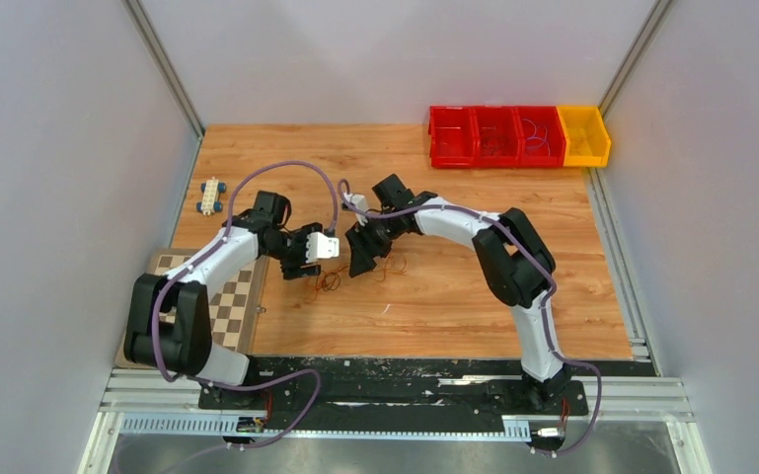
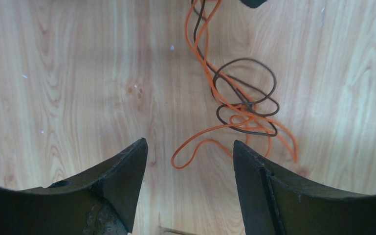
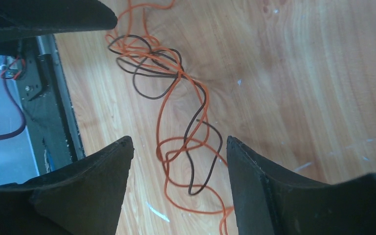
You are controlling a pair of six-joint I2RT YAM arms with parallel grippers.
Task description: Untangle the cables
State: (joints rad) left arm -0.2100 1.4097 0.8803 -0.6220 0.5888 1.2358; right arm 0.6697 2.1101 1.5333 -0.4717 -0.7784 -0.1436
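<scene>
Your left pincer [image 2: 189, 145] has its jaws apart and nothing in them. It hovers over the surface [image 2: 54, 73] with one orange loop lying between its tips. Close there and you would likely catch only that loop. Pull on it and the knot in the cables [image 2: 244, 105], lying on the wood just to the right between the two pincers, could cinch tighter rather than open. The wires are hair-thin, so the pads may also slide off them or pinch orange and brown together. Your right pincer [image 3: 178, 142] is likewise apart and empty, straddling a crossing of both colours. Grab there and you drag both wires at once. The two pincers sit close together, so watch for a collision.
</scene>
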